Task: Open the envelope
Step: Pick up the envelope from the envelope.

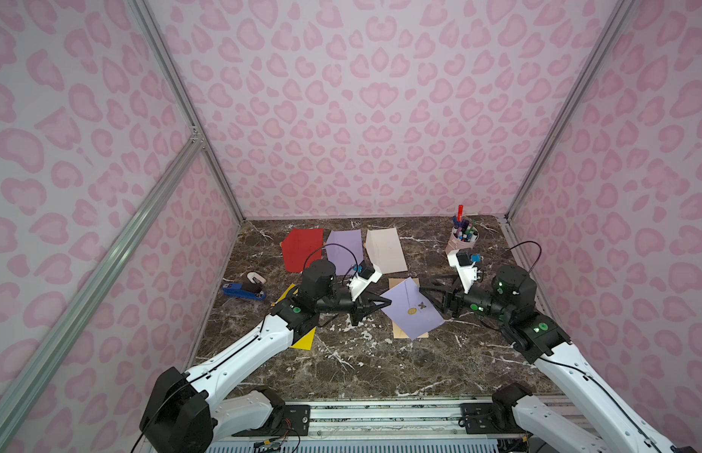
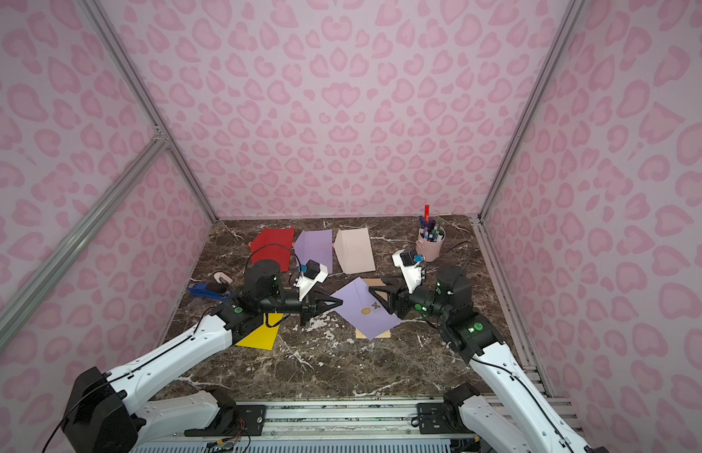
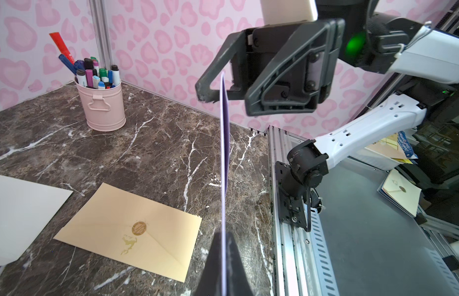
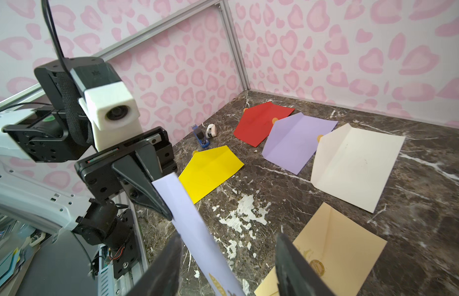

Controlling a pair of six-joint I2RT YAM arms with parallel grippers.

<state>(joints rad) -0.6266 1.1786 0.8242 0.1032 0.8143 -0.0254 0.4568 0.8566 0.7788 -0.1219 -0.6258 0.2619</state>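
Left pincer (image 1: 388, 302) was squeezed shut on one corner of the lilac envelope (image 1: 411, 310), holding it up off the counter (image 1: 361, 364). Right pincer (image 1: 424, 286) stood wide apart around the far corner, and the paper maybe touched one finger. A tan envelope (image 3: 136, 230) lay flat below both.

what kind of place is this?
Probably a robot test cell: aluminium frame post holding pink printed panels, two arms on a base rail, a lavender envelope held above a marble-look tabletop with a marker cup.
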